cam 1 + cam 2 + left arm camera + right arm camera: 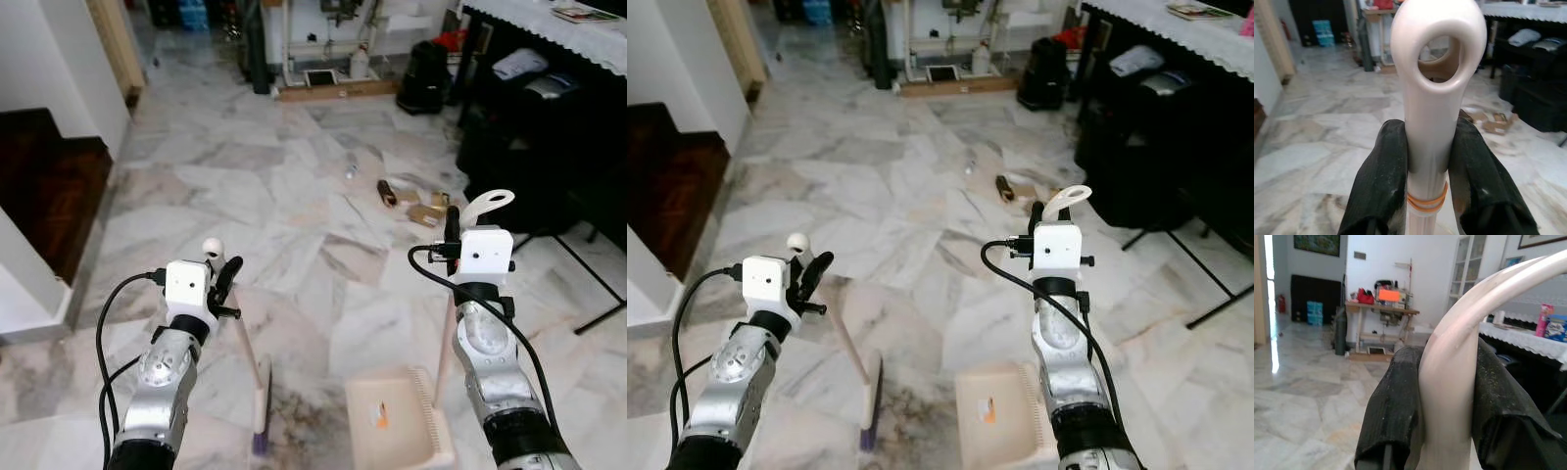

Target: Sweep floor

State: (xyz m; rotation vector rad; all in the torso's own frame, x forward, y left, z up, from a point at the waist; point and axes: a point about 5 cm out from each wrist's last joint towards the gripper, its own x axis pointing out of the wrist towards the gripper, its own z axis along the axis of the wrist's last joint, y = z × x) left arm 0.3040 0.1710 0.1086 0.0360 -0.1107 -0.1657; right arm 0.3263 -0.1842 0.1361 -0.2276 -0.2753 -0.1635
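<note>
At the near left, the left end effector (227, 277) is clamped on the cream broom handle (243, 338), just below its looped top. The left wrist view shows both black fingers (1380, 186) pressed against the shaft above an orange rubber band (1426, 201). The handle slants down and to the right to the broom head (261, 411), whose purple bristles touch the marble floor (294, 196).

Just right of the broom head, a cream dustpan (397, 426) rests on the floor with an orange sticker inside it. Its upright handle (487, 206) rises on the near right, and the right end effector (453, 230) is closed around it below the loop, fingers (1396, 401) on either side.

Farther off, right of centre, scraps of brown cardboard litter (421, 208) and a small dark tube (387, 193) lie on the floor, beside a dark surface (549, 39) covered with a white cloth.
</note>
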